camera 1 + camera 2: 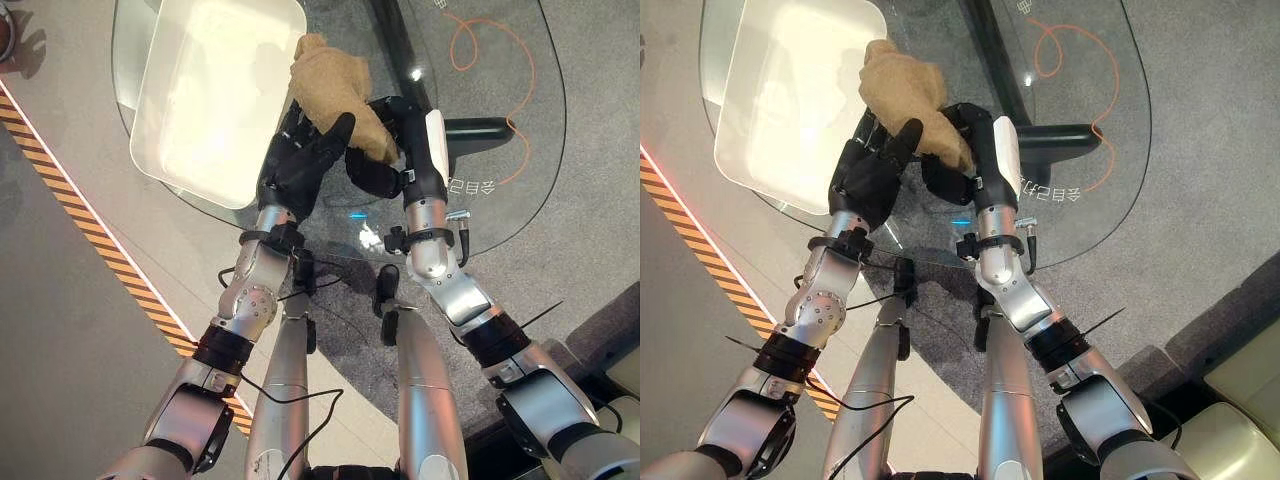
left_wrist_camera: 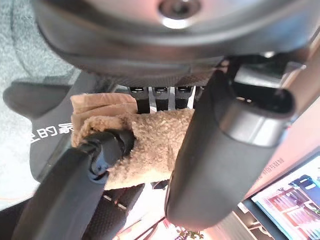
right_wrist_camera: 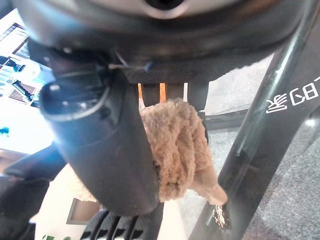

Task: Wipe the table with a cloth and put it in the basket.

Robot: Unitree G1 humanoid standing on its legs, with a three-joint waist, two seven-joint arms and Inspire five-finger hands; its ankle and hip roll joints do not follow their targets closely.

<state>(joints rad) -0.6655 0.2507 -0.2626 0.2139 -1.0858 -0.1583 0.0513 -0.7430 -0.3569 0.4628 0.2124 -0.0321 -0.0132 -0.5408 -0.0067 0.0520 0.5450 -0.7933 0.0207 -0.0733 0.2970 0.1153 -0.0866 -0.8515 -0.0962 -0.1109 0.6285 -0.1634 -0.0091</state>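
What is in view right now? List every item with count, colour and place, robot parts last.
Cloth: one, tan, bunched between both hands above the glass table.
Basket: one, white, on the table's left part.
Glass table: one, clear, dark base beneath.
Cable: one, orange, looped on the glass table top.
Striped tape: one, orange-black, on the floor at left.
Left hand: dark, fingers against the cloth.
Right hand: dark, curled round the cloth.

The lower part of the tan cloth (image 1: 330, 85) is hidden between the left hand (image 1: 300, 160) and the right hand (image 1: 400, 140), so its full shape can't be made out. The white basket (image 1: 215, 90) is cut off at the top edge. The right hand's fingertips seem buried in the cloth.
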